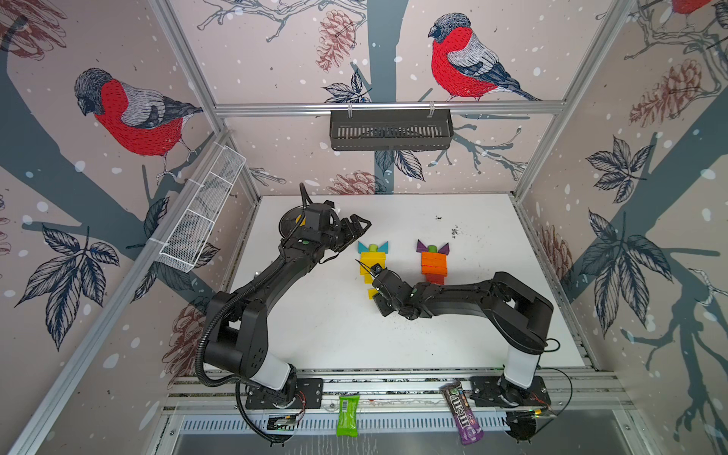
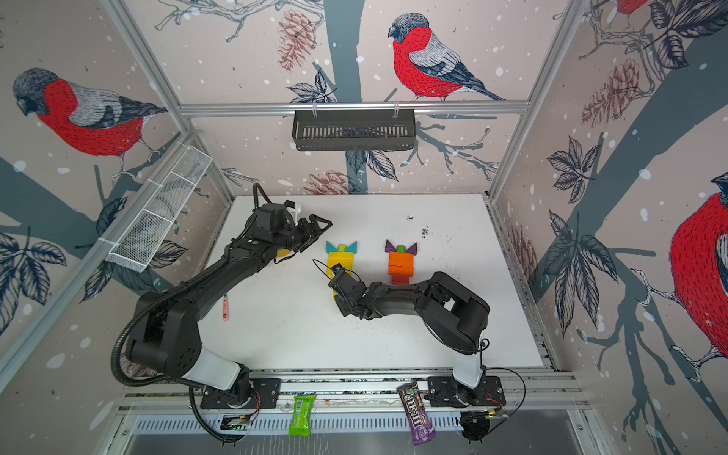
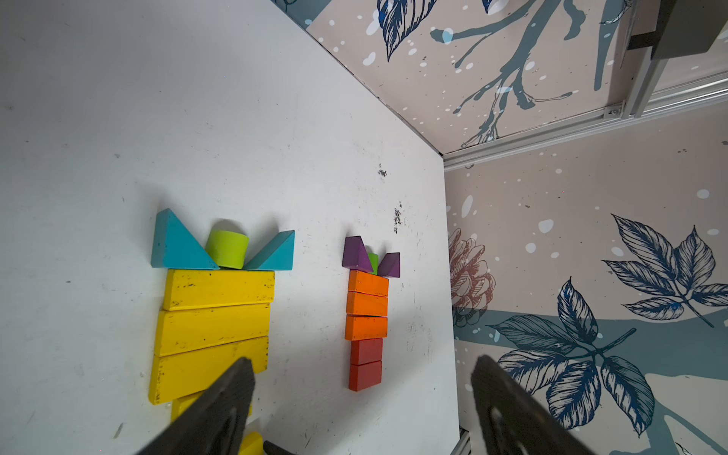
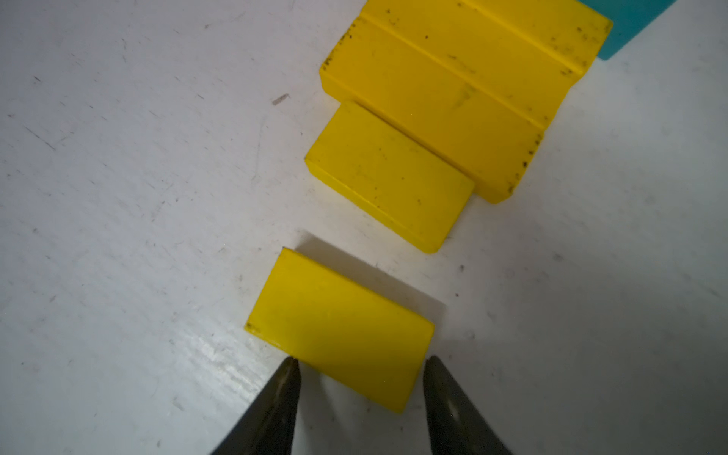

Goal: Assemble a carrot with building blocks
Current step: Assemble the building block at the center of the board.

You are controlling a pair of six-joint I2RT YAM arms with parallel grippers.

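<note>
1. Left gripper [image 3: 362,360]: jaws wide apart, empty, toward the far edge of the counter [image 1: 335,327].
2. Right gripper [image 4: 359,359]: jaws partly parted astride a small yellow block [image 4: 340,329]; whether it grips cannot be determined.
3. That block is mid-counter, just apart from the narrow end of the yellow carrot [image 1: 372,262].

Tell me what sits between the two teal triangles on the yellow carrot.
One lime-green block; clearest in the left wrist view, also visible in both top views.

yellow block carrot [image 2: 339,260] | orange block carrot [image 2: 401,263] beside | right arm [image 2: 409,301] over yellow's lower end
</note>
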